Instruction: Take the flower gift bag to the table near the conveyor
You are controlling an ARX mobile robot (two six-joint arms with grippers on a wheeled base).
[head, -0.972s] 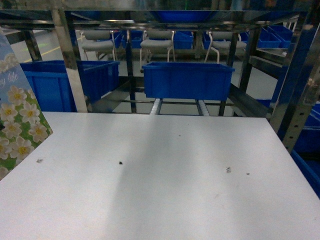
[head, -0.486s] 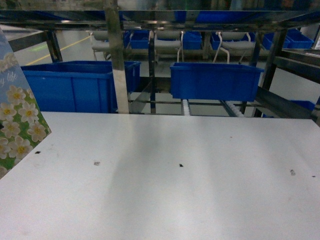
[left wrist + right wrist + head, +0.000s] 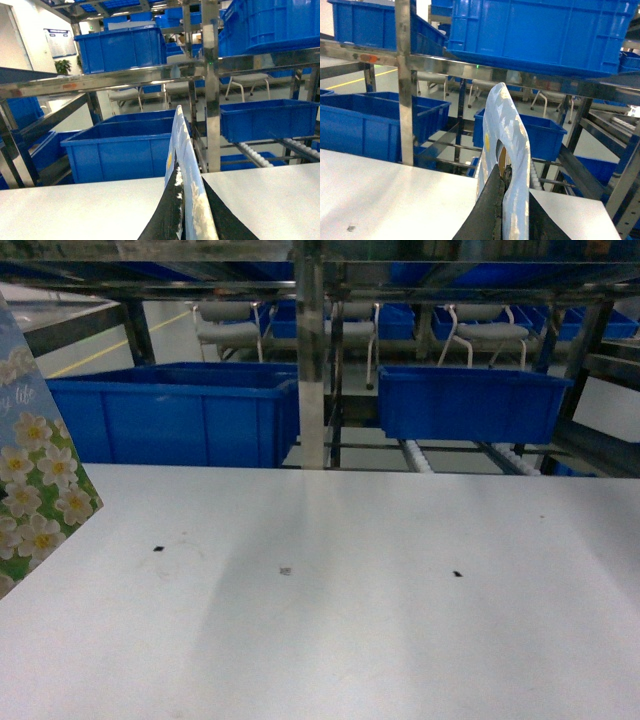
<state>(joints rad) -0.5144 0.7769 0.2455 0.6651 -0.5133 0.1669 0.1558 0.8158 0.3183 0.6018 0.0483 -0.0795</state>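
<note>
The flower gift bag (image 3: pixel 35 480), pale blue with white blossoms, shows at the head view's left edge, held over the white table (image 3: pixel 350 630). Neither gripper shows in the head view. In the left wrist view my left gripper (image 3: pixel 187 222) is shut on the bag's thin edge (image 3: pixel 181 145), one black finger on each side. In the right wrist view my right gripper (image 3: pixel 512 212) is shut on the bag's looped top (image 3: pixel 509 125). The conveyor (image 3: pixel 418 455), with its white rollers, runs behind the table's far edge.
A large blue bin (image 3: pixel 180 415) and a smaller blue bin (image 3: pixel 465 400) sit in the steel racking beyond the table. A steel post (image 3: pixel 311 360) stands between them. More blue bins (image 3: pixel 535 30) rest on the upper shelves. Chairs (image 3: pixel 228 325) stand far behind.
The bins, the post and the table's specks have slid to the right in the head view. The bag keeps its place at the left edge, and both grips hold.
</note>
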